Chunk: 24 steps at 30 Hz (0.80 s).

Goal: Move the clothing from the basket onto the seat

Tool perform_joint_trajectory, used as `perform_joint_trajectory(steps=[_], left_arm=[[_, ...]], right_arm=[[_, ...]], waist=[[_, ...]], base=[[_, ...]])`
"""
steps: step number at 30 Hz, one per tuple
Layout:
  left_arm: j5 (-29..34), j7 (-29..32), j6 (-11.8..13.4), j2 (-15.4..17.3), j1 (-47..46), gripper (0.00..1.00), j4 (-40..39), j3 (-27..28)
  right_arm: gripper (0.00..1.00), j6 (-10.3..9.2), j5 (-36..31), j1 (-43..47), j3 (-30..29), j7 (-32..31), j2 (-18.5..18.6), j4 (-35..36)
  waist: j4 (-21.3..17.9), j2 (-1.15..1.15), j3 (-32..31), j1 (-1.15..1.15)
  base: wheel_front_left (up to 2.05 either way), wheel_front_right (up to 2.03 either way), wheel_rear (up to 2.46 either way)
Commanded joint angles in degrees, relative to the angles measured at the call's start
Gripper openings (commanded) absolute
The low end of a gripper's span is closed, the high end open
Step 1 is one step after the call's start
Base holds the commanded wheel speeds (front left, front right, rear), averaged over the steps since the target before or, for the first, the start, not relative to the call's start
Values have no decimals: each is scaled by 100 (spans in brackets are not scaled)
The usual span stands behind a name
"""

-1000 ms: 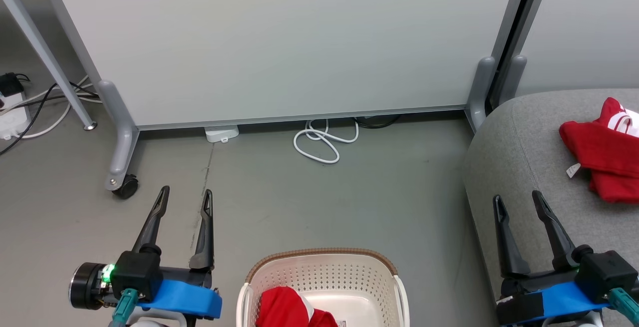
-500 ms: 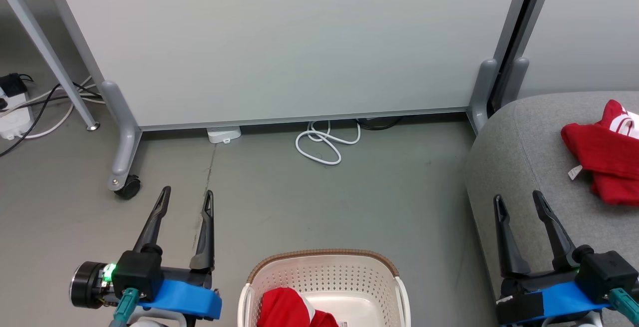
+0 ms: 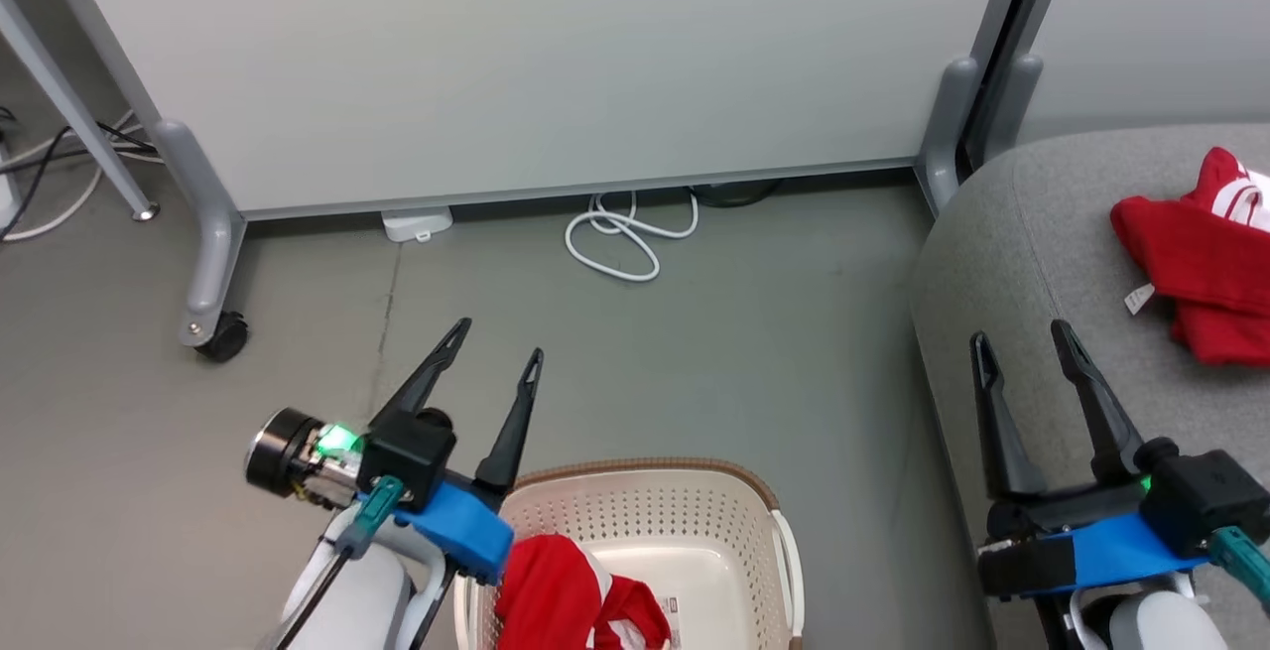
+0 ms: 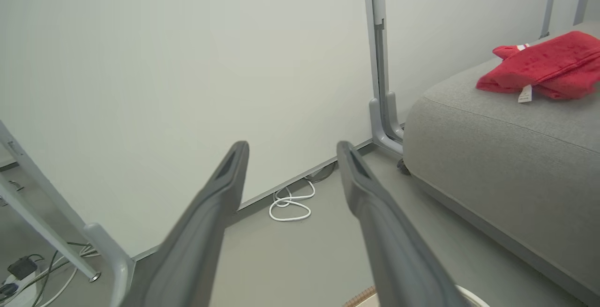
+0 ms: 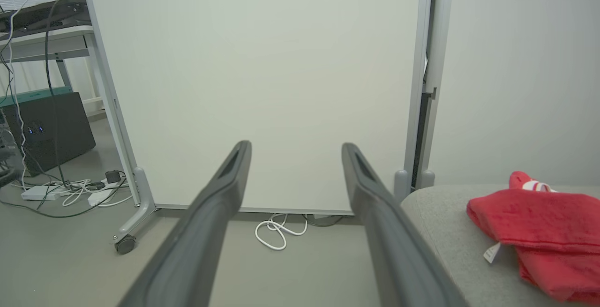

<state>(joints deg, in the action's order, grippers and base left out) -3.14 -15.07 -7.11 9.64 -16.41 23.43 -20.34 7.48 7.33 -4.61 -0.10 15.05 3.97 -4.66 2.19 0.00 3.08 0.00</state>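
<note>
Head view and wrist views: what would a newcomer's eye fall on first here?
The bright red stands out: a red garment lies crumpled on the grey seat at the right, and a second red garment sits in the cream basket at the bottom centre. The left gripper is open by the basket's left rim, and the right gripper is open by the seat's near side.
</note>
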Motion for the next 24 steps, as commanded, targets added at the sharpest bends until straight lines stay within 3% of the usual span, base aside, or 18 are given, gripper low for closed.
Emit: perform_joint_trajectory(steps=[1,24], left_arm=[[-18,-16,-34,16,-234,100,142,-139],[-962,139,-32,-115,-3044,100,3797,-3969]], right_arm=[[100,3,7,-125,14,21,64,43],[100,3,113,-1868,309,21,563,550]], waist=[[-105,0,212,0],[-647,0,3008,0]], base=[[0,0,0],[0,0,0]])
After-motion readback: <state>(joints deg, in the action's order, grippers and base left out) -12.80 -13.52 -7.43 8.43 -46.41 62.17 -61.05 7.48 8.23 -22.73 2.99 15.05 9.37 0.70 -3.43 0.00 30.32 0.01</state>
